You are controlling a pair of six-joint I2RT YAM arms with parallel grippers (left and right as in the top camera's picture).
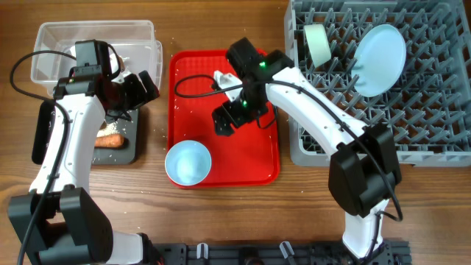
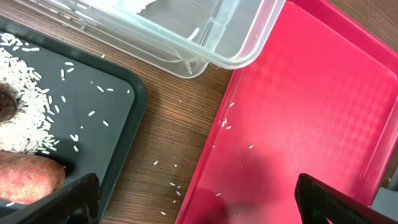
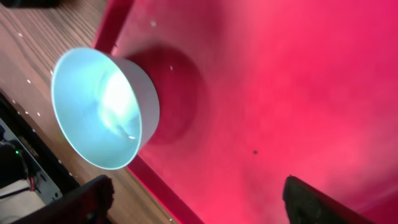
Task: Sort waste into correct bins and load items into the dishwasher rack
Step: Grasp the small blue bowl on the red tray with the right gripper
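Blue bowl (image 1: 188,163) sits on the red tray (image 1: 257,158) near the right claw (image 1: 224,121), untouched; both it and the left claw (image 1: 138,90) gape wide, empty.

Flat red serving tray (image 1: 246,158), resting on a brown wood-grain table (image 1: 221,221)

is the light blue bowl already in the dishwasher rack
No, the light blue bowl stands on the red tray, outside the dishwasher rack.
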